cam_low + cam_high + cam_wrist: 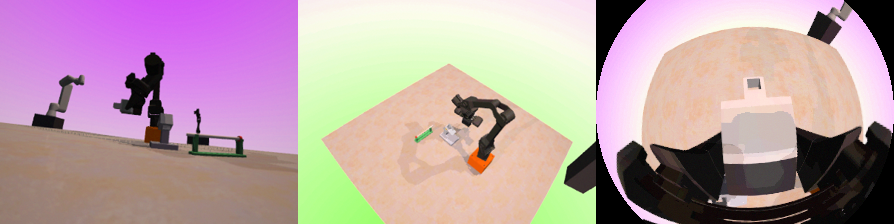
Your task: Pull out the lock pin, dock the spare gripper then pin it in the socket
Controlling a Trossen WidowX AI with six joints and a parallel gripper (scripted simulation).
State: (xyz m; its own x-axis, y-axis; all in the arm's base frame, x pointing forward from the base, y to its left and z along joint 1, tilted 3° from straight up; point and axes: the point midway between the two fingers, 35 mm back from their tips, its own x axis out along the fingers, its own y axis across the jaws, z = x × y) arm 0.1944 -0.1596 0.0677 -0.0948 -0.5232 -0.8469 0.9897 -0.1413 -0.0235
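My gripper (756, 128) (134, 107) is shut on the spare gripper (758, 132) (127, 106), a pale block with a dark lower band. It is held above the floor, beside the mount. Its spigot (746, 93), with a square hole, points away from my fingers in the wrist view and left in the exterior view. The grey mount (449, 139) (163, 146) stands upright; its socket block (166, 119) tops the post, with no pin seen sticking out. The pin (219, 136) lies level across the green rack (219, 154) (424, 136), its red head (240, 138) (416, 137) at one end.
The arm's orange base (480, 162) (152, 134) stands near the mount. A grey arm on a dark box (48, 121) and a small black arm (198, 120) are in the background. A large dark block (581, 174) is at the right edge in the top view.
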